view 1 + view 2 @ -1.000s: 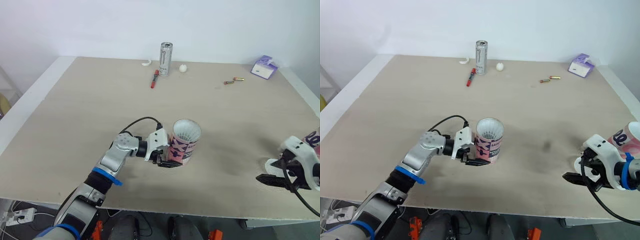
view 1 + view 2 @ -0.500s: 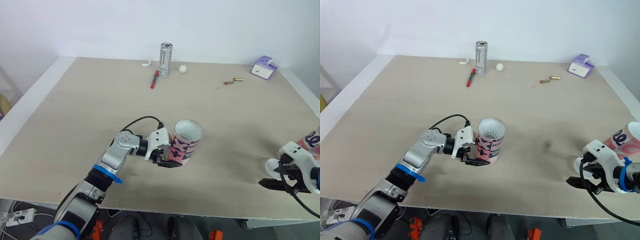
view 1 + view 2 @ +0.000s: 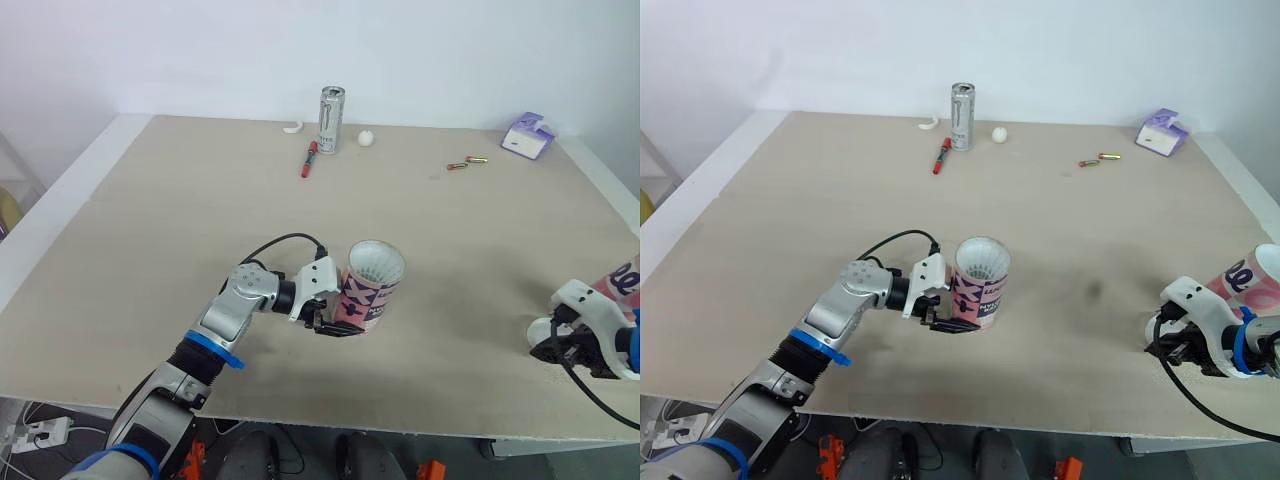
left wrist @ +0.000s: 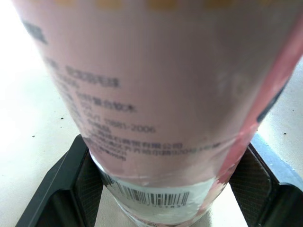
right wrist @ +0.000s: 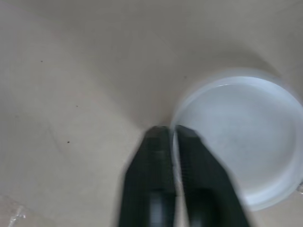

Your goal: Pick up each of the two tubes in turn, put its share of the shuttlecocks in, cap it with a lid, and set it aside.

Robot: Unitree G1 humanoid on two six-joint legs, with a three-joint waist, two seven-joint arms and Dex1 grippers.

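A pink printed tube [image 3: 372,290] stands upright in the middle of the table, with white shuttlecock feathers [image 3: 377,262] showing in its open top. My left gripper [image 3: 340,322] is closed around its lower part, and the left wrist view has a black finger [image 4: 71,189] on each side of the tube [image 4: 161,94]. Near the table's front right edge my right gripper [image 5: 173,132] is shut on the rim of a translucent white lid [image 5: 241,142] that lies flat on the table. A second pink tube [image 3: 1255,275] peeks out just behind the right arm.
At the back stand a silver can [image 3: 331,119], a red marker [image 3: 309,158], a white ball [image 3: 366,137] and a small white curved piece [image 3: 292,127]. Two small batteries [image 3: 467,162] and a purple box [image 3: 527,134] lie back right. The table's front edge [image 3: 400,425] runs close to the right gripper.
My right gripper has gone from wide open to shut, pinching the lid's rim. The left gripper and its tube have stayed where they were.
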